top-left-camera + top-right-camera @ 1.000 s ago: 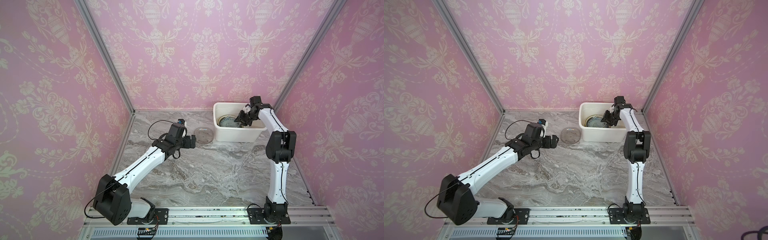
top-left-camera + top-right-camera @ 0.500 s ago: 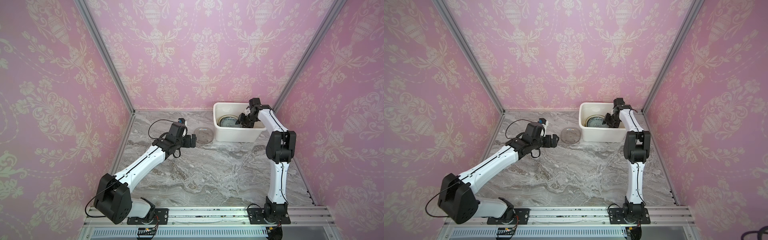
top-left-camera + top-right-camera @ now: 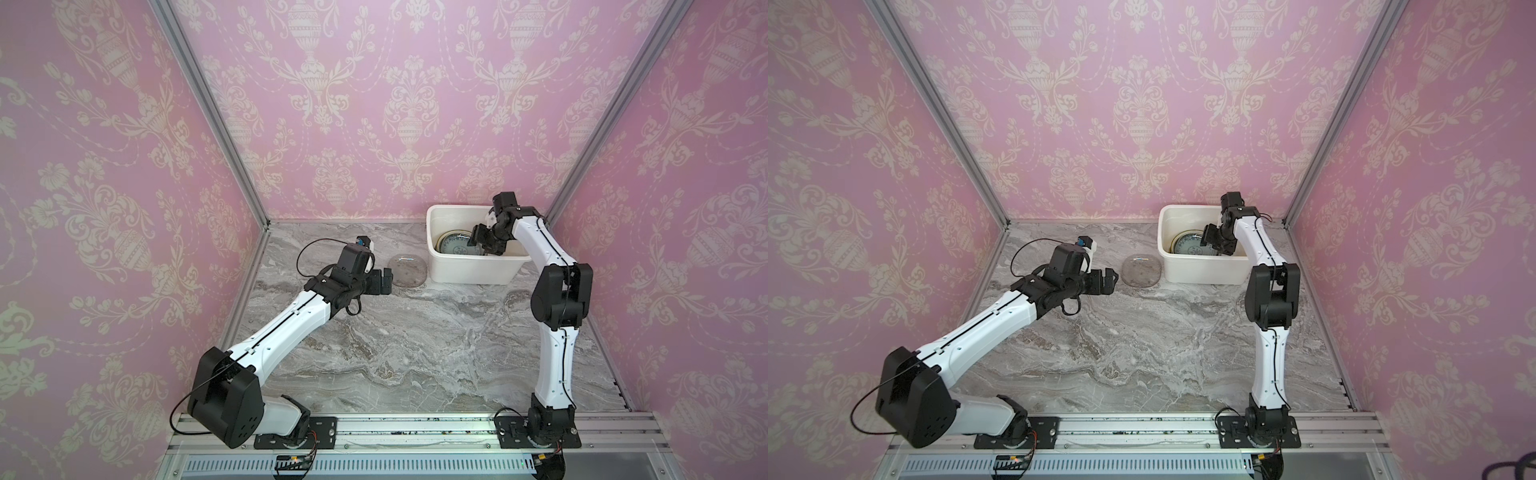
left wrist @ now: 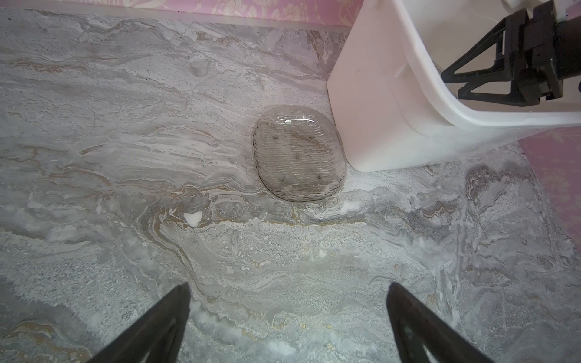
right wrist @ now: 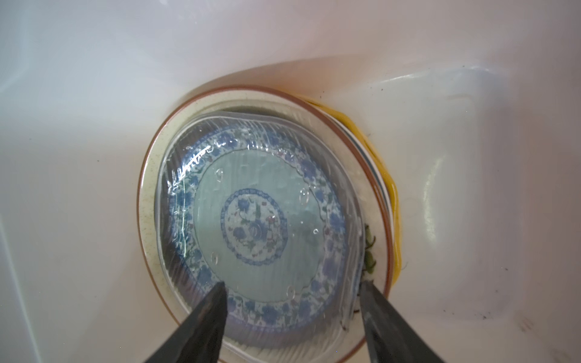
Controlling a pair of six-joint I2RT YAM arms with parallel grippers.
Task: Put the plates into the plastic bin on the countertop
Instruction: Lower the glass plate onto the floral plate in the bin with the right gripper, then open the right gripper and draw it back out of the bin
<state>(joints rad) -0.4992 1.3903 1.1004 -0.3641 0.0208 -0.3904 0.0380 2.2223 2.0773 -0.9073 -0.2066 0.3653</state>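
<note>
I have the left gripper (image 3: 384, 281) hanging above the countertop (image 3: 415, 353), jaws spread wide with nothing between them. In its wrist view the two dark fingers (image 4: 163, 323) frame bare marble. The loose glass plate (image 4: 298, 154) lies flat on the stone ahead of them, apart from both fingertips. Both top views show this plate (image 3: 408, 269) between the left gripper and the bin (image 3: 473, 270), just beside the bin's left wall near its front corner. I cannot tell whether plate and wall touch.

The bin stands on the countertop at the back right, near the rear wall. The right gripper (image 3: 482, 241) reaches down inside it, over the stack of plates.

Through the right wrist camera I see that the right gripper (image 5: 292, 284) has its jaws parted and pinches nothing. Its fingers (image 5: 201, 323) stand over the near edge of the stack, but I cannot tell whether they rest on it.

The stack sits on the bin's floor, toward one wall (image 5: 94, 63). On top is a second glass plate (image 5: 176, 201), and a blue-patterned plate (image 5: 251, 226) shows through it. Beneath is a wider cream plate (image 5: 147, 220) with a brown rim. Under that, thin white edges and a yellow plate (image 5: 393, 201) peek out on one side.
</note>
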